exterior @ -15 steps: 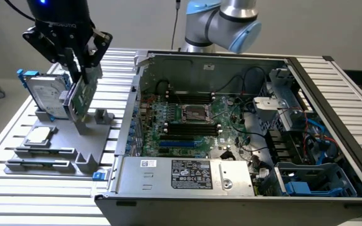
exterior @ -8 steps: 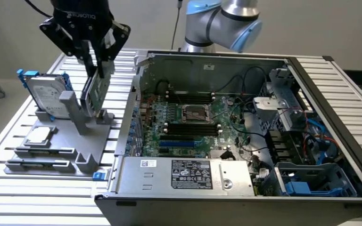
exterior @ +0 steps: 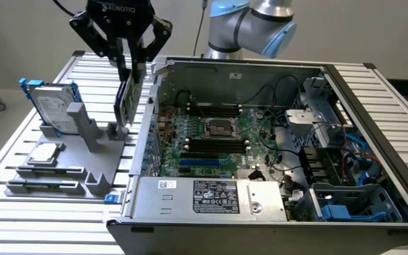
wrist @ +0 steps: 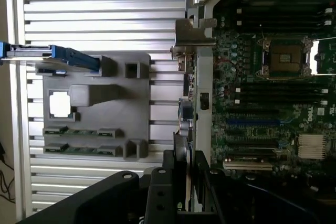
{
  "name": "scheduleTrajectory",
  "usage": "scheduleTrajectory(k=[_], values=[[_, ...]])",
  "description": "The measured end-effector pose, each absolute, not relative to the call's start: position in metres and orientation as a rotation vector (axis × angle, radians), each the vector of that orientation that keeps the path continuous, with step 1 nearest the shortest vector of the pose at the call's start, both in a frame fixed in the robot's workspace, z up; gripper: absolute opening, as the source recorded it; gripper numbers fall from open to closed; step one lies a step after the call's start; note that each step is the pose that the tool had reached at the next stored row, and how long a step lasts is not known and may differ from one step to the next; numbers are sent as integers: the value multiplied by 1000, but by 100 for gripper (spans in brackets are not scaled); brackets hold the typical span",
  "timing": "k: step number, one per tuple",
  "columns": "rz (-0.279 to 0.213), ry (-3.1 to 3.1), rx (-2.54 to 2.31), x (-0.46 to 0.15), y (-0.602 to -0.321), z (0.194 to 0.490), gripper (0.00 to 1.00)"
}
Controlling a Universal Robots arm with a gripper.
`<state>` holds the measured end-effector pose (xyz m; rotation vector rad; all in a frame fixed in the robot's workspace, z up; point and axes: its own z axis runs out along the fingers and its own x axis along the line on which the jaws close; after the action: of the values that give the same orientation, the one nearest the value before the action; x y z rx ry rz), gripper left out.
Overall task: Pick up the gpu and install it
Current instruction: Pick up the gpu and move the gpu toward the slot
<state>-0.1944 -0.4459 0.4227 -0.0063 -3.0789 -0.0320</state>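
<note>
While one gpu [exterior: 124, 103], one hard drive [exterior: 51, 109], one CPU chip [exterior: 43, 153], one gray holder [exterior: 83, 138] and one open computer case [exterior: 261, 228] are showing, the gpu is hanging on edge straight down from between the fingers [exterior: 122, 58], over the gap between the holder and the case. Partly spread, the fingers are pinching the card's upper end, and the case wall is standing just beside them.

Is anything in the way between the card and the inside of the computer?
Yes. The case's metal wall stands between the gpu, held by the gripper, and the motherboard inside.
</note>
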Motion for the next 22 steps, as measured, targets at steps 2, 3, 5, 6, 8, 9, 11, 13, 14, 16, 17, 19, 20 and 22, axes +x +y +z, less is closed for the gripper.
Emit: scheduleTrajectory(k=[2,3,5,6,8,9,11,13,14,16,17,19,20,22], values=[[-32,-3079,-6,-185,-446,424,26],[-32,-3079,-6,-181,-446,424,26],[-32,-3079,-6,-172,-446,424,26],[-32,-3079,-6,-167,-446,424,26],[-32,-3079,-6,-158,-446,424,26],[-32,-3079,-6,-154,-446,423,26],[-32,-3079,-6,-144,-446,420,26],[-32,-3079,-6,-135,-446,417,26],[-32,-3079,-6,-131,-446,415,26],[-32,-3079,-6,-122,-446,411,26],[-31,-3079,-7,-117,-446,410,26],[-30,-3079,-6,-108,-446,406,26],[-29,-3079,-7,-104,-445,404,26],[-28,-3079,-7,-95,-444,401,26]])
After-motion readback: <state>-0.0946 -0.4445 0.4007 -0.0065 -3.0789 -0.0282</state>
